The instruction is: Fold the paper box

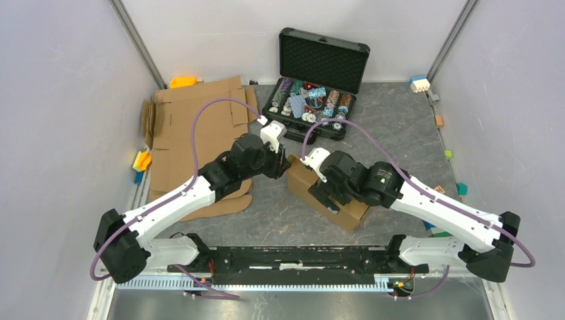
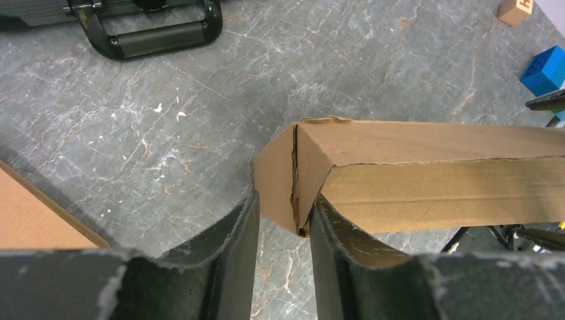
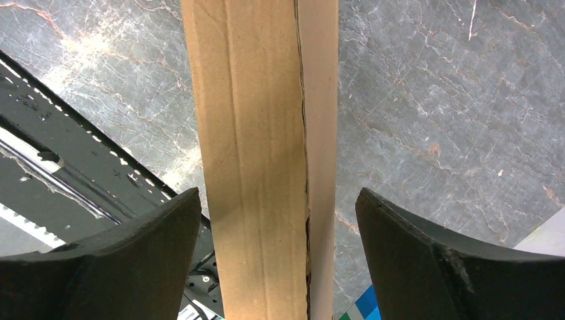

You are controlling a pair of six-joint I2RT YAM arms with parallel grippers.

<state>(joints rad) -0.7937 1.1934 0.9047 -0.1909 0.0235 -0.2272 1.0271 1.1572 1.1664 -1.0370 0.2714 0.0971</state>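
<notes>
Far left, flat cardboard sheets (image 1: 200,127) lay spread on the grey table (image 1: 400,140). Next along, my left gripper (image 2: 285,200) sat at one end of the paper box (image 2: 426,160). Its jaws were only partly apart, with the box's end corner dipping into the narrow gap, and I couldn't tell whether the pads actually pressed it. The box itself, long with a seam running down it, lay on the table in the middle between both arms, in front of the open black case (image 1: 313,87). Over on the right, my right gripper (image 3: 278,193) straddled the box, jaws spread wide. Table showed between the cardboard and the right finger (image 3: 426,253), so nothing was gripped.
</notes>
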